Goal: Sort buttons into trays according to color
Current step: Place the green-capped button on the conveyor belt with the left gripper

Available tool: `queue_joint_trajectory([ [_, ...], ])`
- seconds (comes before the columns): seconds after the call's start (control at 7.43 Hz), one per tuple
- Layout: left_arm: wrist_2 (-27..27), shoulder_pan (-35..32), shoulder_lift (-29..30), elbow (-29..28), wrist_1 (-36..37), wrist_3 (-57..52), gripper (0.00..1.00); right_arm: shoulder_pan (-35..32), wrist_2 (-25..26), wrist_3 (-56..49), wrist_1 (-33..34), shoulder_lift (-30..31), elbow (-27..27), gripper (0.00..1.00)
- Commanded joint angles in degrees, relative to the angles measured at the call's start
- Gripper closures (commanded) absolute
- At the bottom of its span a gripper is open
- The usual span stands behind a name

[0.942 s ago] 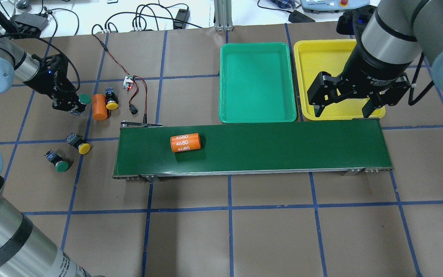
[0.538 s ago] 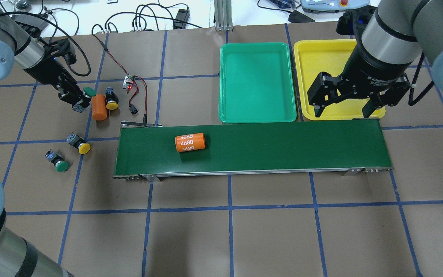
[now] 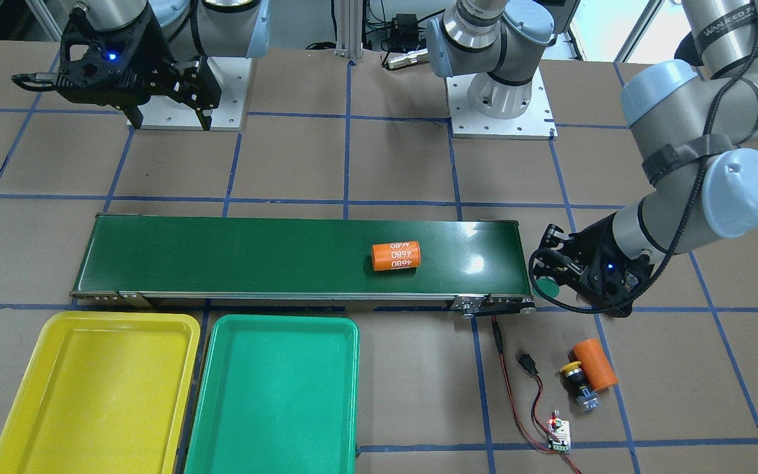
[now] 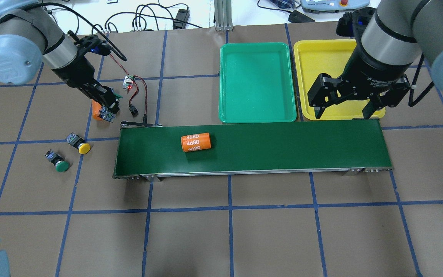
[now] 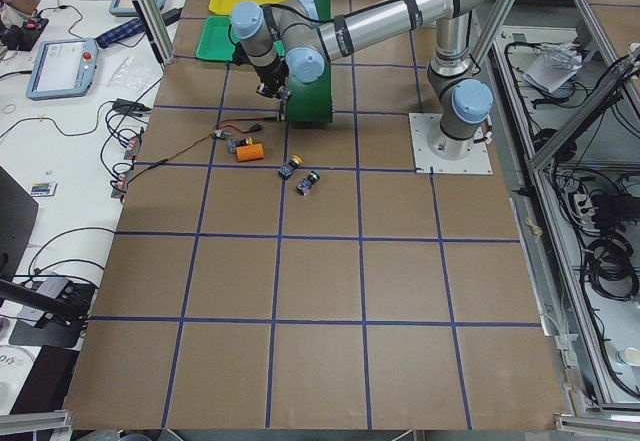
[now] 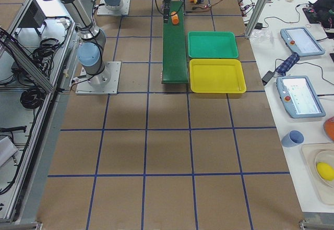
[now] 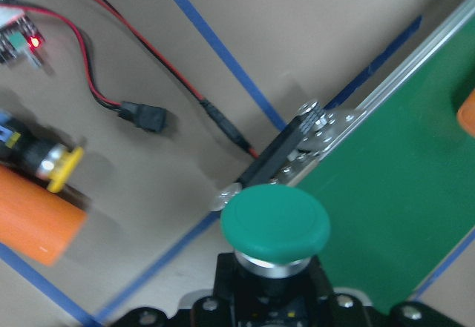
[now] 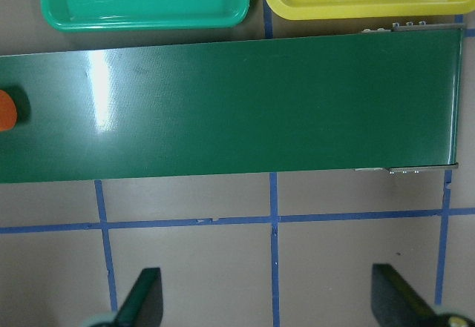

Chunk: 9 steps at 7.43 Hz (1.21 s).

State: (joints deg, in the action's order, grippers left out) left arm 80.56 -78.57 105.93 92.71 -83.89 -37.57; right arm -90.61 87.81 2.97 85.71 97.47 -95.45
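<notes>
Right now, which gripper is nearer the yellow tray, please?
Right. The right gripper hangs by the end of the belt beside the tray; the left gripper is at its opposite end.

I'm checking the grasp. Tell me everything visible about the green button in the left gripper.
The green button has a round, plastic-looking mushroom cap over a silver collar and black body. The left gripper clamps its body, cap pointing outward, near the end of the conveyor belt. Nothing else appears to touch it.

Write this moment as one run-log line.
left gripper: shut on green button, at conveyor belt end | right gripper: open, holding nothing
</notes>
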Motion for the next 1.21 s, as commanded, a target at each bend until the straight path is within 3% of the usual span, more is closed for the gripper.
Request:
queue_joint_trajectory([
  [0.0,4.23,-5.68,-2.65,5.78,0.21,28.65,1.0,0.0,-0.01,0.02,-0.02,0.0,0.0,0.0],
  [0.27,4.25,-11.05,-2.13,7.22,0.66,41.12,1.0,0.09,0.17,-0.07,-0.11,-0.09,0.0,0.0],
  [0.67,4.78,-13.72,-2.21,10.63,0.74,43.45,1.0,0.17,0.26,0.02,-0.63,-0.09,0.09,0.0],
  [0.81,6.43,-13.72,-1.43,12.74,3.96,43.45,1.0,0.35,0.34,0.11,-0.9,-0.09,0.0,0.0],
  [0.94,6.8,-13.8,-0.9,13.89,6.52,43.28,0.67,0.26,0.08,0.11,-0.81,-0.09,0.09,0.0],
  [1.08,7.76,-13.89,-0.72,13.9,7.24,43.45,0.01,0.35,0.08,0.02,-0.64,-0.18,0.0,0.0],
])
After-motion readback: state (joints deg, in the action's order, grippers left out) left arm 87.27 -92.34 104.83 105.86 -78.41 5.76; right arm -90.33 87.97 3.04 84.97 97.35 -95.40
